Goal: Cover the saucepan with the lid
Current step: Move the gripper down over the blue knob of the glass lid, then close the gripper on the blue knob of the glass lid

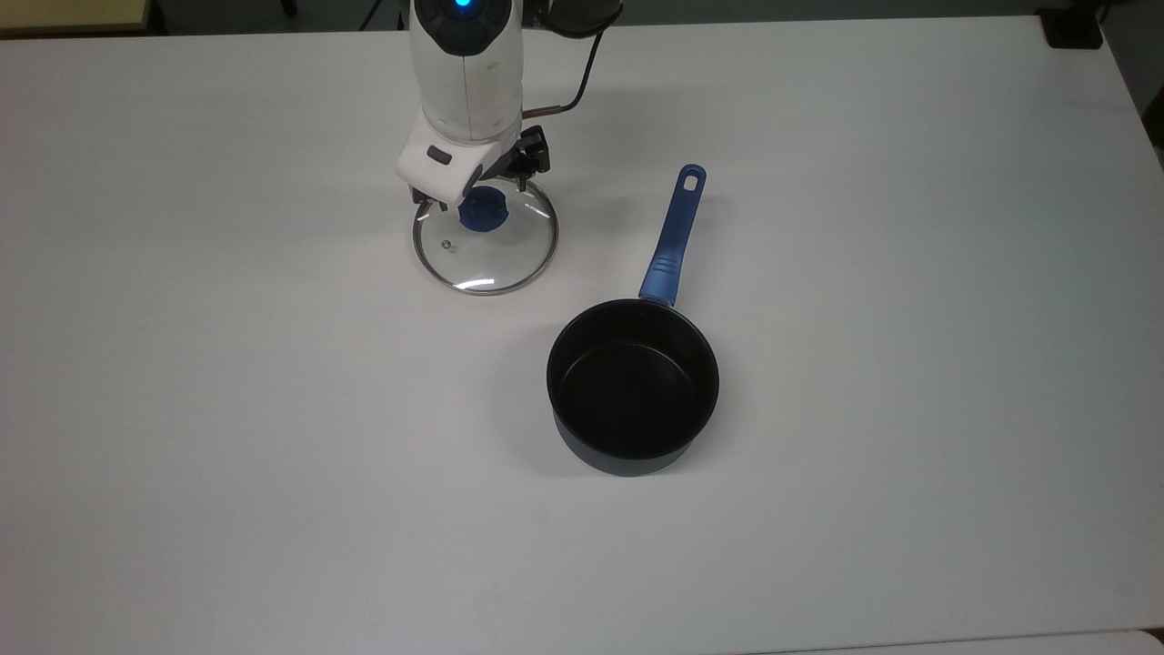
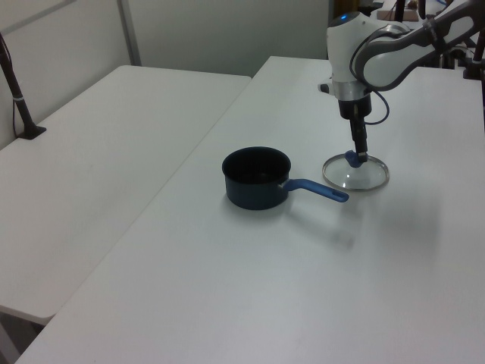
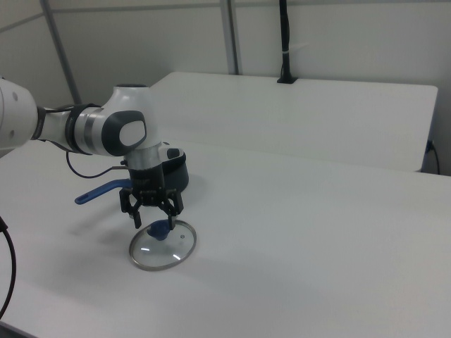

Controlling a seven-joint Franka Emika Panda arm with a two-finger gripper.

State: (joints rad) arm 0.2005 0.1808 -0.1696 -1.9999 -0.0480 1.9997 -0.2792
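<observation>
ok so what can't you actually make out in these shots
- Right view: the arm hides part of the saucepan.
- Right view: the open claw straddles the knob of the lid; whether its fingers touch the knob is too small to tell.
- Top view: the claw's white body covers the knob's far edge.
- Top view: the arm is cut off by the upper edge.

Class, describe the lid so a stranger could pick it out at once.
On the white table, look beneath the robot's pincer. The lid lies flat there, apart from the saucepan: a clear glass disc with a metal rim and blue knob.
</observation>
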